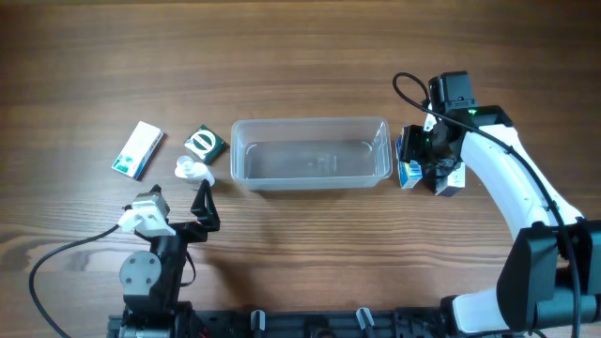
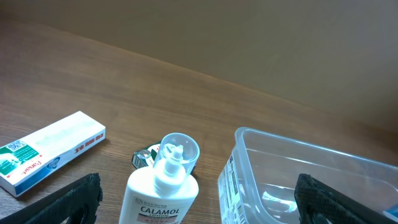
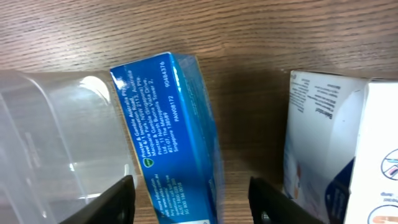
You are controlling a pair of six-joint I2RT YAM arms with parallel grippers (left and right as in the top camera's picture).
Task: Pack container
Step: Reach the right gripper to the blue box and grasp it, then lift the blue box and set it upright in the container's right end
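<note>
**Now: two arms at desk, container unpacked**

Container (image 1: 310, 122): clear tub, mid-desk (image 1: 310, 56), long side across. Nothing shows inside it.

Right arm: stretched from the near right corner, white link slanting up to the wrist. Right hand (image 1: 427, 161) sits just beyond the container's right end. In the wrist view, the right hand (image 3: 193, 208) has its jaws wide astride a blue box (image 3: 174, 137), with a gap showing on one side. The blue box is tilted, hard beside the container wall (image 3: 56, 143). A white box (image 3: 329, 143) stands just right of it.

Left arm: folded low at the near edge. Left hand (image 1: 202, 192) points away, jaws wide and holding nothing, with a bottle (image 2: 163, 186) just ahead between them.

Left of the container: a green box (image 1: 204, 142) and a flat box (image 1: 139, 149).
</note>
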